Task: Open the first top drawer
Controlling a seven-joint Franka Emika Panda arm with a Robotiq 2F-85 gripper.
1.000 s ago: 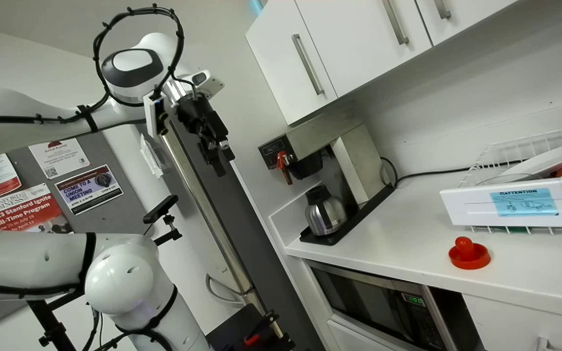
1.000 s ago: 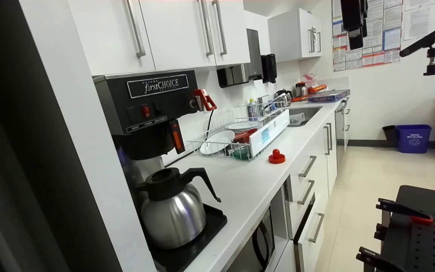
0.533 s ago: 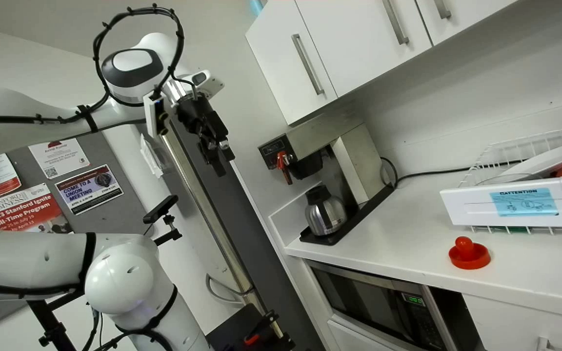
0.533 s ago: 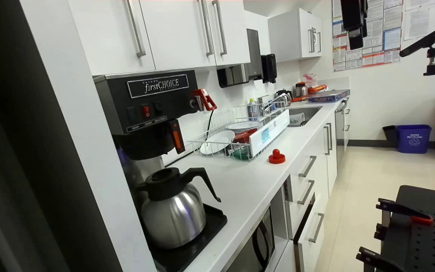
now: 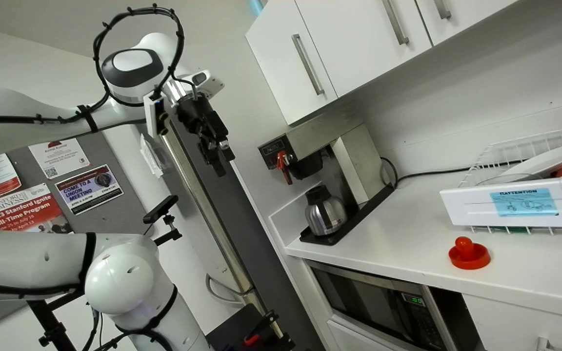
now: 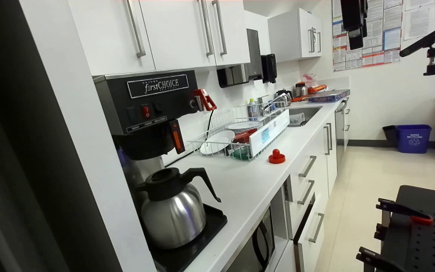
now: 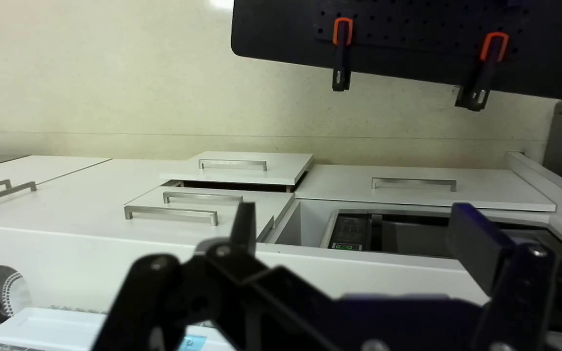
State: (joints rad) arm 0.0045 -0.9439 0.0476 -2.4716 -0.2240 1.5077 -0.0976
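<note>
Gripper (image 7: 355,214) spread, nothing held; we should roll it to straddle the top drawer handle (image 7: 171,210), then pull straight.

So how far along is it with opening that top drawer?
Done: apparently nothing; the top drawer isn't drawn out like the bottom drawer. In hand: the fingers are apart, gripping nothing, away from the top handle. Left: probably reaching that handle, gripping and pulling.

Left of centre in the wrist view we see a white top drawer (image 7: 164,227) with silver handle (image 7: 171,210); black gripper (image 7: 357,231) at the bottom; hole-dotted black board (image 7: 408,36) upper right.
</note>
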